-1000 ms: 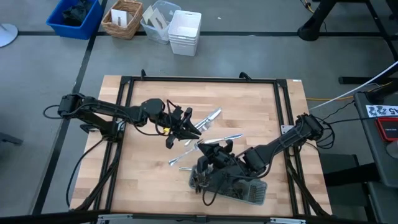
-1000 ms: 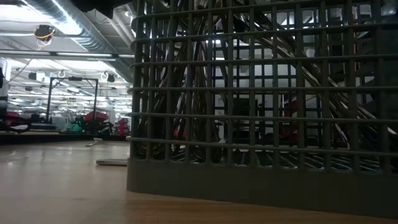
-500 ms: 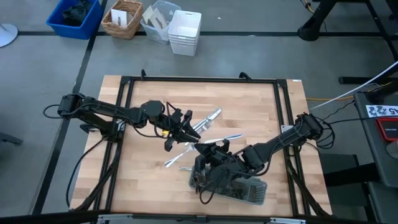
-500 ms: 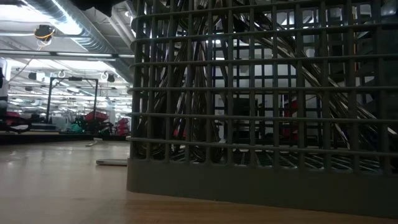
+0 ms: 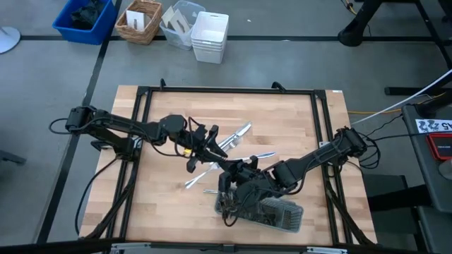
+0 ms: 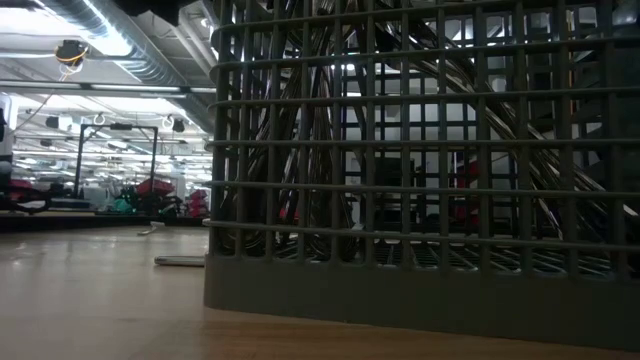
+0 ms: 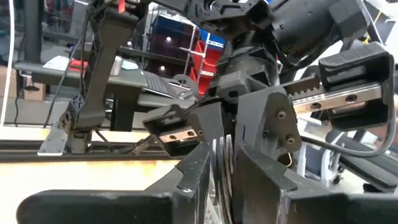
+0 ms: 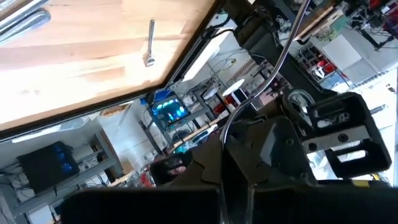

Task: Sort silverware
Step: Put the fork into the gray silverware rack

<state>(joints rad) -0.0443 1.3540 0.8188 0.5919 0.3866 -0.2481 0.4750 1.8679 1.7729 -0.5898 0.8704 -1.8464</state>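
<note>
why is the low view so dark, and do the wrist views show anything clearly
Low view: the grey mesh tray stands right against the lens, backlit by the bright room, so it reads as a dark grid; the table at left is lit. Left wrist view: the left gripper fills the picture, a shiny piece of silverware between its fingers. Right wrist view: tilted, table up top, loose silverware on it.

The left tool (image 7: 225,163) grips what looks like silverware (image 7: 221,158).
</note>
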